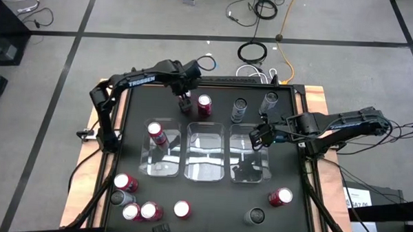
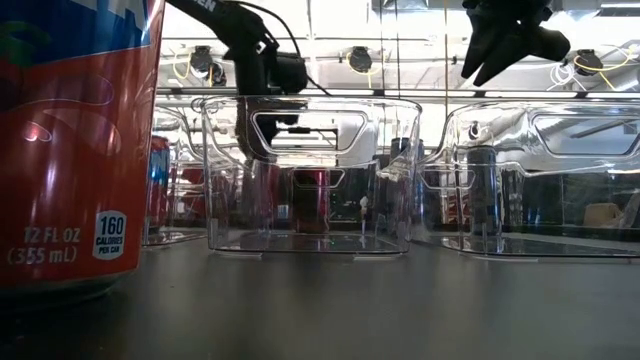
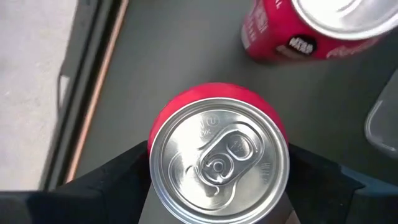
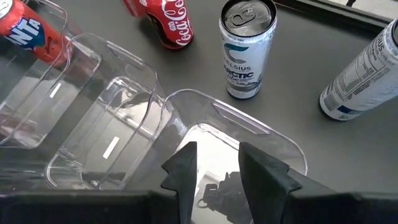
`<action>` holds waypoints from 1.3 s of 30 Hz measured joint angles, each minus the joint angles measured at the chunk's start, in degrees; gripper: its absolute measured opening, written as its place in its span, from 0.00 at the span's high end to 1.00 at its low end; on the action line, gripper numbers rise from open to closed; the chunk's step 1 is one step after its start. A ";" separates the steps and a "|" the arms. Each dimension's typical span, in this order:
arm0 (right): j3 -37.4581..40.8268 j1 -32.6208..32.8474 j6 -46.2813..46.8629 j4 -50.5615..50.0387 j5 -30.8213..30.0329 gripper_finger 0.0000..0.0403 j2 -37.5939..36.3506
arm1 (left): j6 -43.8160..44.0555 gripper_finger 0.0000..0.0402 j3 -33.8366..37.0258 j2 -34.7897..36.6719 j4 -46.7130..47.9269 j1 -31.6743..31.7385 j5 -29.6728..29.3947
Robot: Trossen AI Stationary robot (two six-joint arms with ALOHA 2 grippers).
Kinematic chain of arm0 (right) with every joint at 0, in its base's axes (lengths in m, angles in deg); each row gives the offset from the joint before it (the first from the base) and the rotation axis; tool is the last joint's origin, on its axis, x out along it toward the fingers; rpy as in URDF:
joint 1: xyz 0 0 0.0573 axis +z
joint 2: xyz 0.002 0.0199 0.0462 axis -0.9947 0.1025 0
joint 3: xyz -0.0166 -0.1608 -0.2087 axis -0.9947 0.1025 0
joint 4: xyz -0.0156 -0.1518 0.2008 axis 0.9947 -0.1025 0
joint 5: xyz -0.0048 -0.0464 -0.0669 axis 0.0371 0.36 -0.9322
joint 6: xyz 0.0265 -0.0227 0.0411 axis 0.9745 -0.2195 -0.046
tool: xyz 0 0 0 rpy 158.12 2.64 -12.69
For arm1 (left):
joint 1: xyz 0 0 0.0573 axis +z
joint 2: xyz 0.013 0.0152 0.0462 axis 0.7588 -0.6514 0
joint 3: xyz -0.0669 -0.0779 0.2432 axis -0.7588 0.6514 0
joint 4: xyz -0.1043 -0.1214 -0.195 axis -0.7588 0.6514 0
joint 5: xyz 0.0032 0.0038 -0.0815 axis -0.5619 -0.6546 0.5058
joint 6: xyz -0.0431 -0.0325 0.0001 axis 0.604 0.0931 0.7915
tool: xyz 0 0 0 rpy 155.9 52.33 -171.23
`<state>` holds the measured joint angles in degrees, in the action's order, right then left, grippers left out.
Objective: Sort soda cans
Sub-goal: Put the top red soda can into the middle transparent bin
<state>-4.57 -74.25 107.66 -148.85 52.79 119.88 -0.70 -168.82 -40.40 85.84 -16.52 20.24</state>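
My left gripper (image 1: 185, 103) is at the table's far side, its fingers on either side of an upright red soda can (image 3: 217, 163) with a silver top. A second red can (image 1: 204, 104) stands just to its right. My right gripper (image 4: 217, 168) hangs open and empty over the right clear bin (image 1: 250, 157). Two silver cans (image 1: 239, 110) (image 1: 269, 101) stand beyond that bin. One red can (image 1: 154, 133) is in the left bin (image 1: 162, 163). Several red cans (image 1: 150, 210) and a grey one (image 1: 121, 197) stand near the front left edge. My left gripper holds the red can by its side wall just under the rim (image 3: 155, 134), pinched between the two fingers, one on each side. The fingers come from above, pointing down. The can is upright; whether its base is on the table is hidden.
Three clear bins sit side by side mid-table; the middle bin (image 1: 206, 154) holds nothing. A red can (image 1: 281, 196) and a dark can (image 1: 256, 215) stand front right. A big red can (image 2: 70, 150) fills the low view's left. Cables lie on the floor beyond the table.
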 joint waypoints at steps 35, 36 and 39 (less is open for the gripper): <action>0.00 0.00 -20.90 -2.21 4.76 0.73 0.01 | 64.89 0.20 -0.36 23.93 15.65 -23.55 -7.36; 0.00 0.00 -20.95 -2.21 4.78 0.73 0.01 | 66.21 0.20 0.07 23.62 16.02 -24.81 -8.05; 0.00 0.00 -20.95 -2.23 4.78 0.73 0.01 | 70.37 0.20 1.39 22.47 17.18 -27.85 -9.10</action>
<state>-4.57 -74.25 86.71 -151.08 57.57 119.89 69.67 -167.43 -17.93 103.02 -44.37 11.14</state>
